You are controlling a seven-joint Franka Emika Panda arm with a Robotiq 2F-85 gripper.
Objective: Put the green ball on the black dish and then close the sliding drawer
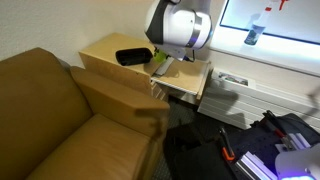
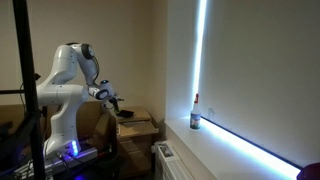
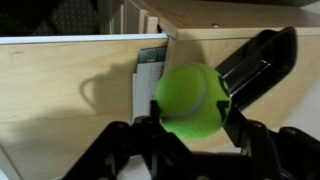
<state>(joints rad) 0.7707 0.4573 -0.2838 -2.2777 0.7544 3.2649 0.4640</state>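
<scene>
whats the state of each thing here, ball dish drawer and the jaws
green ball: gripped between the jaws, lifted, not on the dish
black dish: lying on top of the cabinet, nothing on it
sliding drawer: pulled out, open
jaws: shut on the green ball

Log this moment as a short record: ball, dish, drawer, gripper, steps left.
ball: the green ball, clamped between the fingers, in the air
dish: the black dish, on top of the wooden cabinet, nothing seen in it
drawer: the sliding drawer, pulled out
gripper: the gripper, shut on the ball, beside the dish
steps left: ball onto dish; drawer closed
</scene>
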